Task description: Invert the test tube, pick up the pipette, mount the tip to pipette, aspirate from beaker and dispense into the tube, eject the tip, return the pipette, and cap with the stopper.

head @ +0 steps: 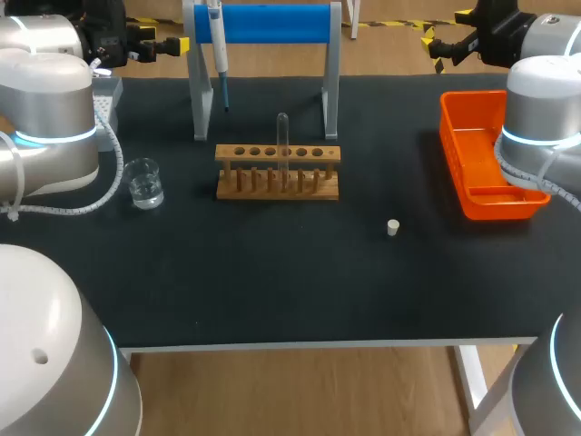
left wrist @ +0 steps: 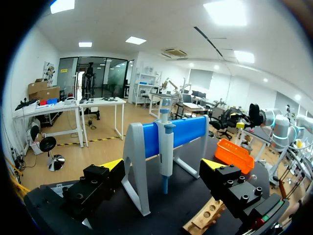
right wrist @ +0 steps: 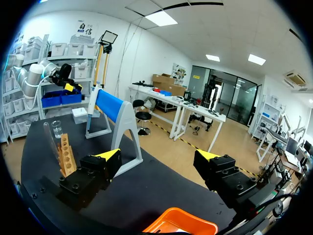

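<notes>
The left end effector (left wrist: 163, 166) and the right end effector (right wrist: 159, 155) are wide open, holding nothing. The test tube (head: 282, 145) stands in the wooden rack (head: 322, 189), and the pipette (head: 216, 41) hangs on the blue stand (head: 272, 23).

The table (head: 272, 291) has a matt black, cloth-like cover. The rack (head: 277, 184) is plain light wood, and the test tube (head: 283, 136) and beaker (head: 144, 183) look like clear, smooth glass. The tray (head: 499, 207) is glossy orange plastic, and the stopper (head: 393, 227) is pale and matt.
</notes>
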